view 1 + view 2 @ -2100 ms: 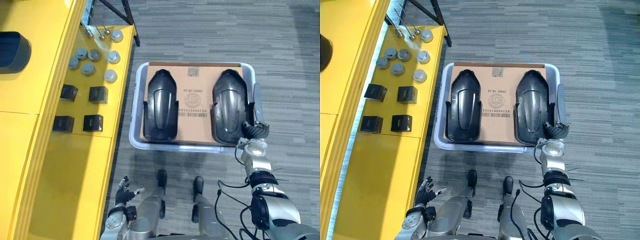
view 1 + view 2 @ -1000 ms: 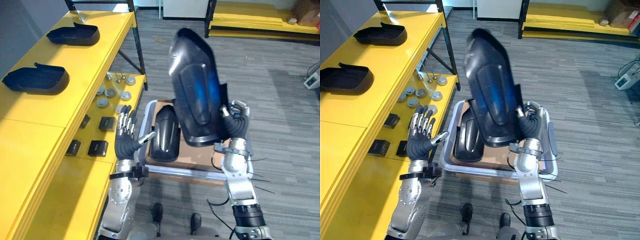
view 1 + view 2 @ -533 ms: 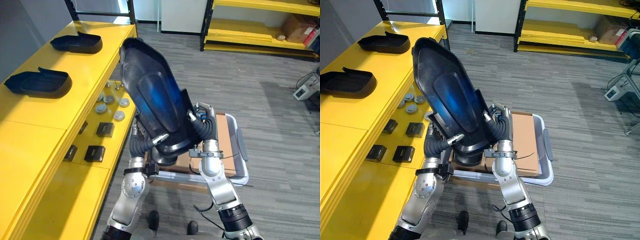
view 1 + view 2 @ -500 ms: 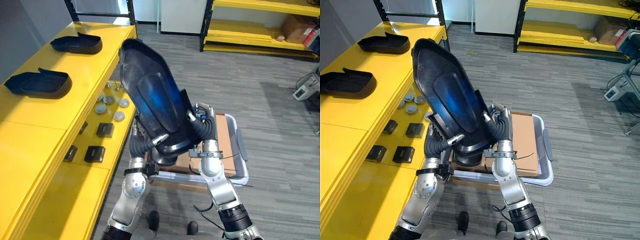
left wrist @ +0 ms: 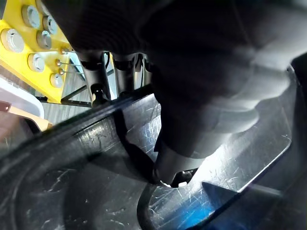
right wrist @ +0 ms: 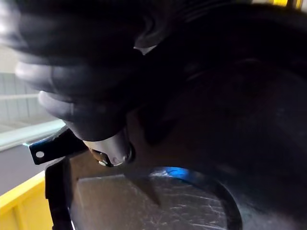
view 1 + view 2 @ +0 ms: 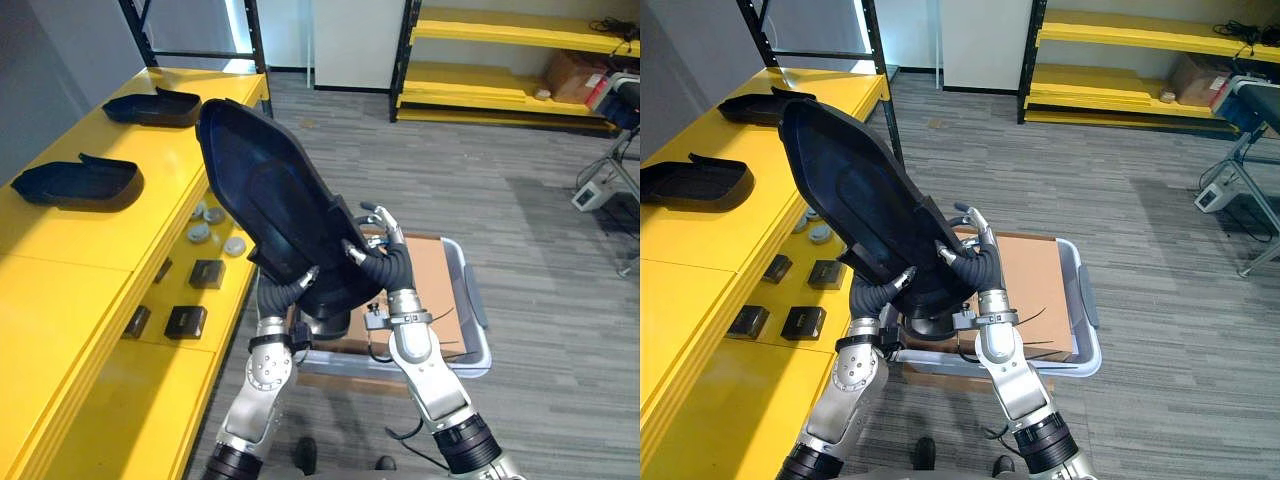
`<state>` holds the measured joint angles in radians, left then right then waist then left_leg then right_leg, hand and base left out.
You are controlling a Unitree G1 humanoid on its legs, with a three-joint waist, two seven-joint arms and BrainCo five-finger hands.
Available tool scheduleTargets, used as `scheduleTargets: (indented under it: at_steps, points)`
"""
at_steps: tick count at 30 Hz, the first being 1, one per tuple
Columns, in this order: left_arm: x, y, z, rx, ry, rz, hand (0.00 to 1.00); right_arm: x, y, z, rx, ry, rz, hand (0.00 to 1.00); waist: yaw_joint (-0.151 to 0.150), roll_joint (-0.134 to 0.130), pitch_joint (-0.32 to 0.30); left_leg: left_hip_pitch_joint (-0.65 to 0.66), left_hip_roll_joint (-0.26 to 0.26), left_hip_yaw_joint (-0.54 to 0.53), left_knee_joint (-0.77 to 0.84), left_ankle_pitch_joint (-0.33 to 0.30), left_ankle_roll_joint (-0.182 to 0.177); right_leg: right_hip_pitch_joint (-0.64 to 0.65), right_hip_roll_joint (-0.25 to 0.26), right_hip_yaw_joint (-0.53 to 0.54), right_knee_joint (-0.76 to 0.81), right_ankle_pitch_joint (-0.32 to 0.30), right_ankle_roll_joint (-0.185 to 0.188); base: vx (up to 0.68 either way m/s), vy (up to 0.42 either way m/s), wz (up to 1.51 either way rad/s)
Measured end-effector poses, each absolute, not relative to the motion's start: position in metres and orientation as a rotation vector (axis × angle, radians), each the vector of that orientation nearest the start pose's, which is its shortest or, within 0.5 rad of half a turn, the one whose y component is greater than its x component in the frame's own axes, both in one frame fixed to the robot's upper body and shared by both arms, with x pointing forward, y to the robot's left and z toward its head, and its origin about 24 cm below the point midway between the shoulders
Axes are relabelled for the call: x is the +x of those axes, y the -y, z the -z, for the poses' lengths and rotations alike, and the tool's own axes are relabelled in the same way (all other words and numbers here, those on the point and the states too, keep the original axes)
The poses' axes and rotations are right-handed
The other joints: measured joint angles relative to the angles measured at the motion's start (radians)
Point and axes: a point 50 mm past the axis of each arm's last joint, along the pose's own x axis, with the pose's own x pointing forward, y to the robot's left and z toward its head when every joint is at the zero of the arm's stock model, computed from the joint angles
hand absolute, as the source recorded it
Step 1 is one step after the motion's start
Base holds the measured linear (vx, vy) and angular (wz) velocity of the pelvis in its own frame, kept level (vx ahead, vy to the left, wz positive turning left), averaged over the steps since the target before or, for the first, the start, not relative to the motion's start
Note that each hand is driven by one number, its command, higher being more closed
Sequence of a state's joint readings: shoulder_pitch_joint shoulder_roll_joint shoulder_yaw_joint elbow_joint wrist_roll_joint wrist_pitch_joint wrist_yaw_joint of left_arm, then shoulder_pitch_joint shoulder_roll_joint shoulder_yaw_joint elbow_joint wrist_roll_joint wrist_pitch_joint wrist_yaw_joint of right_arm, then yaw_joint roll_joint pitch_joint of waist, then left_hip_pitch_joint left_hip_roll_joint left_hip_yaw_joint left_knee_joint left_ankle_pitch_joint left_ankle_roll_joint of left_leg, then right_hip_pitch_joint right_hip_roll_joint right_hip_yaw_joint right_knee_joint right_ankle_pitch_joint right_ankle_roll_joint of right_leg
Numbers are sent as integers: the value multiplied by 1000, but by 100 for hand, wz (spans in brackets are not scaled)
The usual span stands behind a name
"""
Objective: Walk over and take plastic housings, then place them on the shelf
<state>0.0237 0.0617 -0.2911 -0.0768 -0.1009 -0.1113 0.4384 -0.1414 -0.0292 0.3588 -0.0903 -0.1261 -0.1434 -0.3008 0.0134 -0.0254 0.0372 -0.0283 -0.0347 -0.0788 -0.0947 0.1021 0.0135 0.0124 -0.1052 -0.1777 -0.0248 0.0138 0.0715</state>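
Observation:
A large black plastic housing (image 7: 275, 215) is held up in front of me, its long end tilted toward the yellow shelf (image 7: 60, 260) on the left. My left hand (image 7: 283, 292) grips its lower edge: the thumb lies on the inner face and the fingers (image 5: 98, 76) reach behind the rim. At its lower right edge my right hand (image 7: 383, 268) has its thumb tip on the face and its fingers (image 7: 975, 225) loosely stretched. Two more housings (image 7: 75, 180) (image 7: 155, 105) lie on the shelf top. Another dark housing (image 7: 328, 320) rests in the grey bin (image 7: 470, 305).
A cardboard sheet (image 7: 430, 290) lines the bin on the floor. The shelf's lower level holds small black boxes (image 7: 186, 321) and metal discs (image 7: 212, 214). Yellow racks (image 7: 500, 80) stand at the back, and a wheeled stand (image 7: 605, 170) is at the far right.
The housing has swung further left toward the shelf and lies flatter. My left hand's fingers have closed on its lower edge, while the right hand's fingers have loosened. The view has shifted too.

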Motion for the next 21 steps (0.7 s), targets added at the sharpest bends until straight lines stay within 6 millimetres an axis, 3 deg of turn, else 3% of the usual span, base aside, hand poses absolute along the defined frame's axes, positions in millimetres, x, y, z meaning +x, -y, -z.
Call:
scheduleTargets:
  at_steps: [5,10,14,16,19,21]
  points:
    - [241,-124,-58,-84,123,-200,100,258,78,-116,7,433,-113,0,0,-4,-9,2,0,0,0,0,0,1,0,0,3,-1,-1,0,0,0]
    - [233,-139,-49,-5,89,-243,100,250,108,-156,179,626,-59,0,0,-5,-10,2,0,1,-1,-3,-5,1,0,1,3,-2,-3,0,0,0]
    - [227,-145,-42,74,71,-260,100,248,131,-169,260,703,14,0,0,-6,-11,2,1,3,-2,-4,-5,0,0,2,2,-3,-3,0,0,0]
    - [224,-148,-41,99,67,-271,100,248,145,-169,261,712,77,0,0,-6,-11,2,1,5,-2,-4,-5,0,-1,3,2,-2,-3,0,0,0]
    - [216,-150,-39,111,57,-282,100,247,182,-167,276,721,242,0,-1,-6,-11,2,1,12,-2,-4,-5,-1,-1,7,1,-2,-3,0,0,0]
    - [213,-154,-39,109,54,-304,100,240,220,-149,298,679,429,0,-1,-6,-11,1,1,12,-2,-4,-5,0,-1,7,-1,-2,-2,0,0,0]
